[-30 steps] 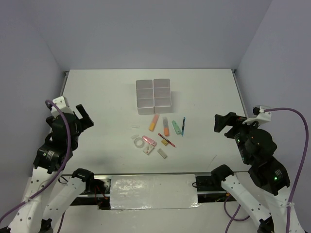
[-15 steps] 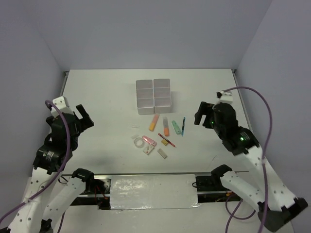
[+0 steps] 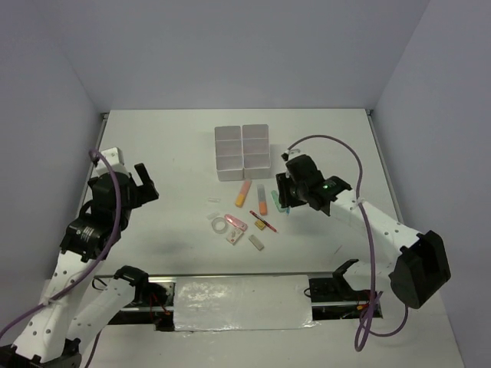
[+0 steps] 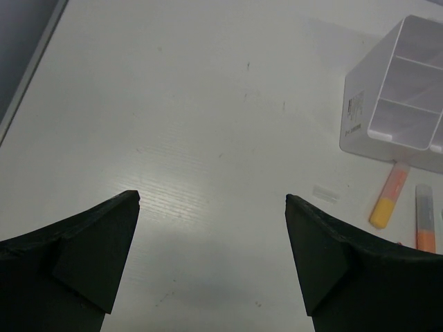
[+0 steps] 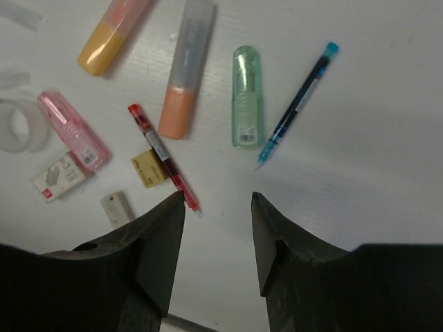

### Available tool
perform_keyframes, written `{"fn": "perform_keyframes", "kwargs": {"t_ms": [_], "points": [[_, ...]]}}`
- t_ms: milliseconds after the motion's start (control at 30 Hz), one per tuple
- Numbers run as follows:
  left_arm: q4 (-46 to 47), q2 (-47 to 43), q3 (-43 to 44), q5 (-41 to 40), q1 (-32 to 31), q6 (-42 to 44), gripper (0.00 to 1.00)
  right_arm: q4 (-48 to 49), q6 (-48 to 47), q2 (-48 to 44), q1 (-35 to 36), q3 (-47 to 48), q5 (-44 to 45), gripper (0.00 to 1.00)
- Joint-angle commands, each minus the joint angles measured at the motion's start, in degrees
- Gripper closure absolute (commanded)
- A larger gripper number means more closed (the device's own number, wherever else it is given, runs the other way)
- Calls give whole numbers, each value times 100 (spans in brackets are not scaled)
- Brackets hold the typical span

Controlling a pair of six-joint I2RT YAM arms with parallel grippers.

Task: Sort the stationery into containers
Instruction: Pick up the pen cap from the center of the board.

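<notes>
– Just on the near side of the containers (image 3: 242,146), what lies on the table?

– The stationery, all loose. No item shows inside a box. An orange highlighter (image 5: 114,34) lies closest to the block, with a peach highlighter (image 5: 185,69), a green highlighter (image 5: 246,95) and a blue pen (image 5: 296,104) beside it, in that order, out towards the block's right side.

– And further from the block?

– A red pen (image 5: 163,155) lies slantwise, touching a small tan block (image 5: 147,169). Towards the left side are a pink eraser case (image 5: 73,138), a clear tape ring (image 5: 17,124) and a labelled white eraser (image 5: 61,176). A plain white eraser (image 5: 118,206) is the farthest from the containers.

– Where is the right gripper (image 5: 217,200)?

– Above that same patch, off the block's near right corner, over the green highlighter and the blue pen. Its fingers stand partly apart with only bare table between them. They grip nothing.

– The left gripper (image 4: 211,200)?

– Well to the left of the containers, over bare table. Its fingers are spread wide, with nothing between them. Its wrist camera sees the block's left wall, with the orange and peach highlighters just beyond its near corner.

– Are the boxes upright?

– Yes, six open tops, joined two by three.
</notes>
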Motion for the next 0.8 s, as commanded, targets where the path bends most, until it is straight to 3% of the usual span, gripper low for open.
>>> {"fn": "perform_keyframes", "kwargs": {"t_ms": [0,67,333,567,733,767], "points": [[176,203,10,545,-28,92,1,202,-670,123,484,-7,-246,49],[246,387,-26,915,-28,170,1,132,-742,237,635,19,-176,48],[159,784,45,960,-19,126,1,219,-742,809,899,46,-123,48],[255,679,-43,1206,-28,188,1,368,-435,416,899,99,245,54],[203,468,-17,1057,-19,153,1,545,-162,-122,724,115,343,36],[202,424,-17,1021,-19,162,1,466,-144,-122,671,212,386,28]]}}
